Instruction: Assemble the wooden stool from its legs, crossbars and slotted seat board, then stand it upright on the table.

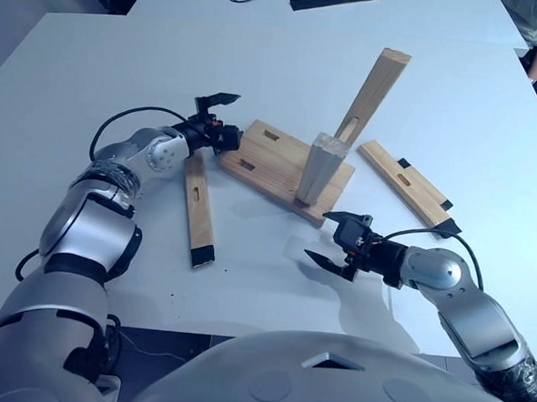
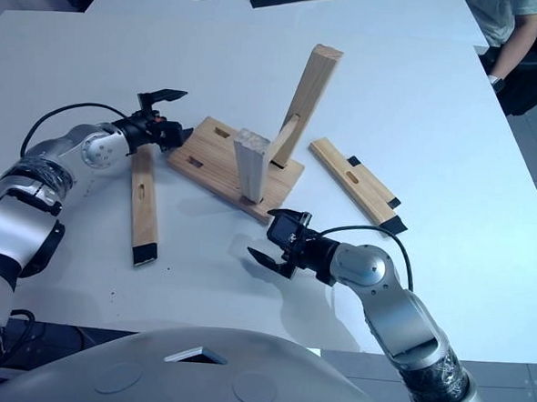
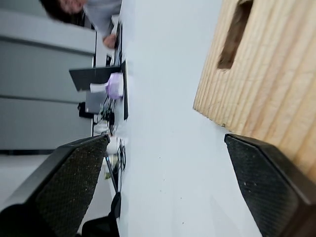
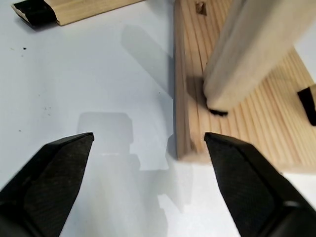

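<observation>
Toppling risk: leaning leg (image 1: 376, 89) (toward 1 o'clock) seems loose in seat board (image 1: 276, 156); wide-open left gripper (image 1: 226, 121) at 9 o'clock, right gripper (image 1: 328, 237) likewise at 5, could nudge it

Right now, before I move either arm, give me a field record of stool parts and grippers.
Seat board: flat on table, two legs standing in it
Near leg: about upright
Far leg: tilted
Left loose piece: flat on table
Right loose piece: flat on table
Left gripper: open, at board's left edge
Right gripper: open, by board's near corner
</observation>
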You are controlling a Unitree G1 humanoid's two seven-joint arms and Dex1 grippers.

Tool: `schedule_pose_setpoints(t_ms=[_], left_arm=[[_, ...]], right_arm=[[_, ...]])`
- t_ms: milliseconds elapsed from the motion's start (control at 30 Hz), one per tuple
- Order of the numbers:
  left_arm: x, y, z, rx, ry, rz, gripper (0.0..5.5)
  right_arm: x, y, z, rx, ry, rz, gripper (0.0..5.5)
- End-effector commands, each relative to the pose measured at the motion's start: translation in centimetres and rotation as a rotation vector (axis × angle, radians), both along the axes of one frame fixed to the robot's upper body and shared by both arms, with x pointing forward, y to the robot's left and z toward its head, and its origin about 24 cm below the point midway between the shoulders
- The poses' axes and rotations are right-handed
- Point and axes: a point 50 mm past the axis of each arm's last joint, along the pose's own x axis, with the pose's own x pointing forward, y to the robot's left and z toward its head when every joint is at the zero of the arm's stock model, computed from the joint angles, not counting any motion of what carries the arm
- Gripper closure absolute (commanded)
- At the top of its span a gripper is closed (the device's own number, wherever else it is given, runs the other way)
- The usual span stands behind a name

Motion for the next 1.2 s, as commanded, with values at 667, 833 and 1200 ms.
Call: schedule_pose_setpoints(t_ms=[667,833,1200], left_arm=[[-10.9,-4.4,1.4,-0.161,0.319,-0.527,1.16],[-10.2,-5.3,5.7,-0.315,0.349,-0.499,1.16],[-0.7,-2.7,5.2,-0.342,0.141,-0.025,1.16]], right_arm=[[2.6,-3.9,-2.2,-0.119,-0.043,-0.188,1.35],[2.0,-4.7,-1.5,-0.125,-0.038,-0.155,1.35],[1.4,-6.3,-1.1,-0.171,-0.020,-0.165,1.35]])
